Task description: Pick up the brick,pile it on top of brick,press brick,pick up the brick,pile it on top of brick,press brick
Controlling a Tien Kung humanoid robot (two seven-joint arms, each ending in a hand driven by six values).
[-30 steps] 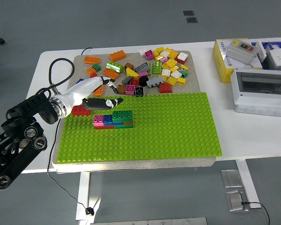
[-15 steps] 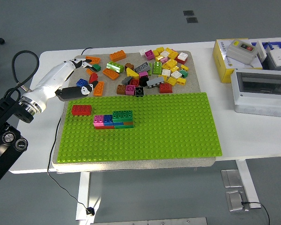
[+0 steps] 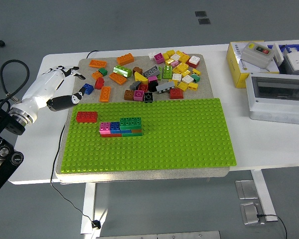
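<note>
A green baseplate (image 3: 189,134) lies on the grey mat. On its left part stands a small stack (image 3: 121,126) of pink, blue, green, red and brown bricks. A red brick (image 3: 86,117) sits alone on the plate's left edge. Several loose bricks (image 3: 154,74) lie in a pile on the mat behind the plate. My left hand (image 3: 65,87) is open and empty, fingers spread, hovering left of the mat, above and left of the red brick. My right hand is out of view.
A yellow box with a switch unit (image 3: 254,55) and a grey enclosure (image 3: 279,97) stand at the table's right. A black cable (image 3: 10,74) loops off my left arm. The table's left edge (image 3: 40,74) lies under the hand.
My left hand has pulled back from the stack to the left and up, off the baseplate. The red brick stays on the plate where the hand was.
</note>
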